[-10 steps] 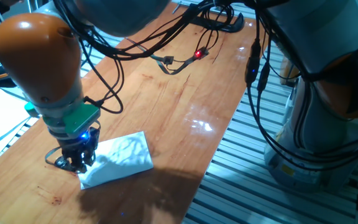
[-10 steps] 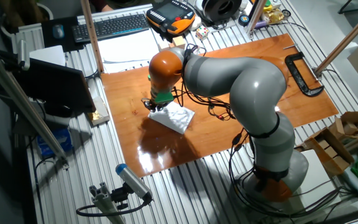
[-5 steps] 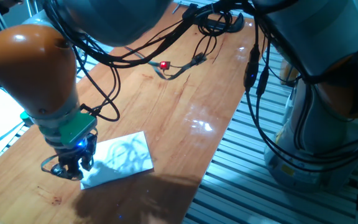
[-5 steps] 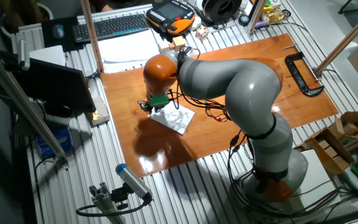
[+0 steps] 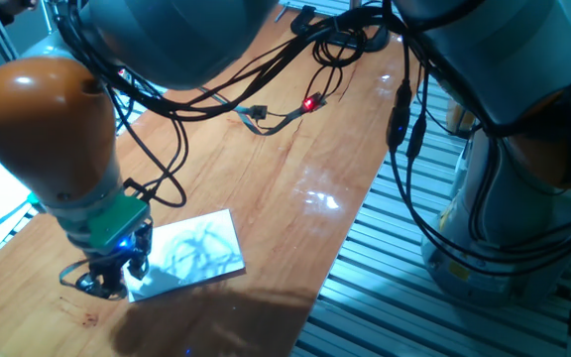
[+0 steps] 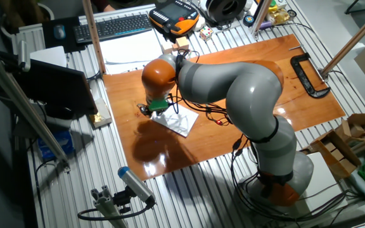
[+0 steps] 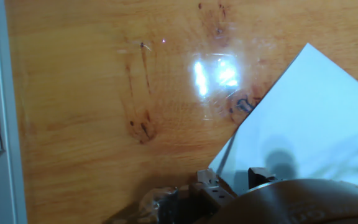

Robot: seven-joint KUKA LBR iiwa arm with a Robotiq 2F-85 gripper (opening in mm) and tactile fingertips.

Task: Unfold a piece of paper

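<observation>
The piece of paper (image 5: 191, 253) lies flat on the wooden table (image 5: 285, 149), a white rectangle with cable shadows across it. It also shows in the other fixed view (image 6: 181, 119) and fills the right of the hand view (image 7: 309, 118). My gripper (image 5: 115, 286) points down at the paper's near-left corner, low over the table. In the hand view the gripper (image 7: 234, 180) has a small gap between its fingertips (image 7: 207, 180). The paper's left edge runs into that gap. No printed face or crease shows.
Black cables with a red light (image 5: 312, 101) lie on the far part of the table. The table's right edge (image 5: 350, 248) drops to slatted aluminium rails. A black clamp (image 6: 306, 73), a keyboard (image 6: 116, 26) and printed sheets (image 6: 132, 45) sit around the table.
My gripper has slid towards the near-left along the paper's edge to its corner. The paper has stayed in place. The cable with the red light has shifted.
</observation>
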